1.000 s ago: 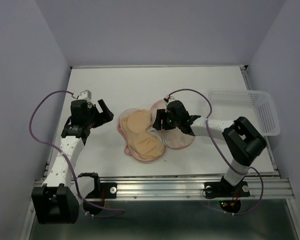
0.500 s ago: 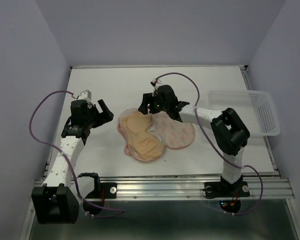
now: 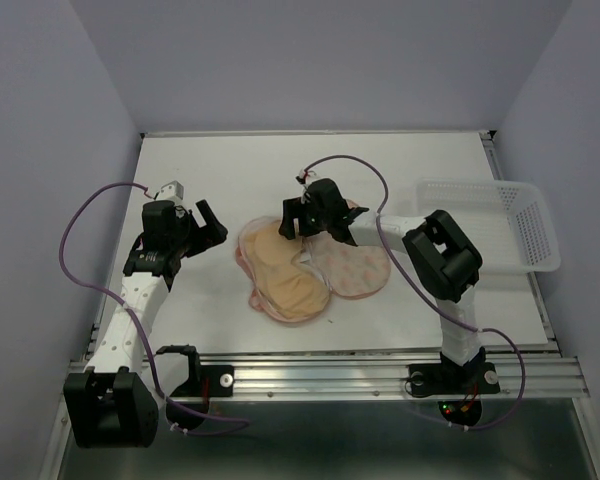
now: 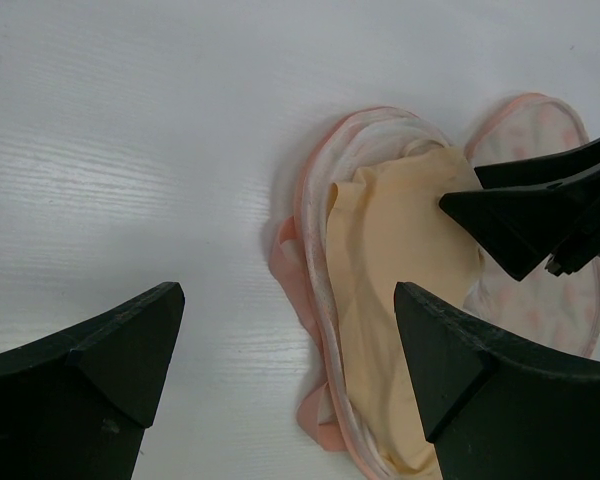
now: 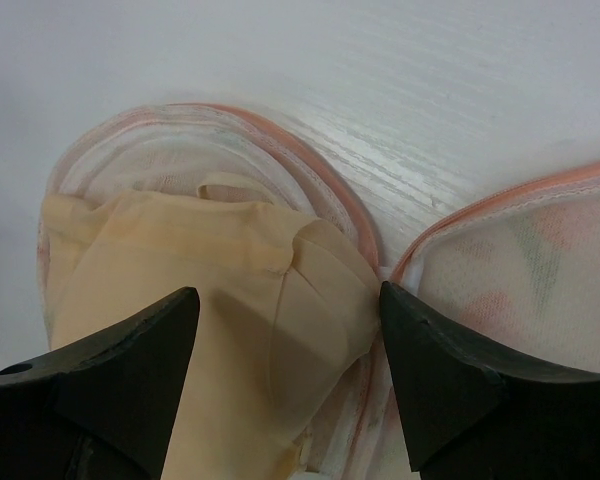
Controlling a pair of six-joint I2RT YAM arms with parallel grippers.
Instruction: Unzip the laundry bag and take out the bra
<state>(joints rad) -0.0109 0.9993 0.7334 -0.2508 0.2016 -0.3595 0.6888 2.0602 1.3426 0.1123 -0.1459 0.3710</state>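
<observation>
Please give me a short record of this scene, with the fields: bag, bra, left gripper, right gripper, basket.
bag: unzipped, its top flap is folded over to the right
bra: lying in the open bag, not yet removed
left gripper: open, left of the bag, holding nothing
right gripper: open, over the bra's far end
basket: far right, apart from the bag

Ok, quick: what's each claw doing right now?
Left claw: open, empty.
Right claw: open, fingers either side of the bra, not shut on it.
</observation>
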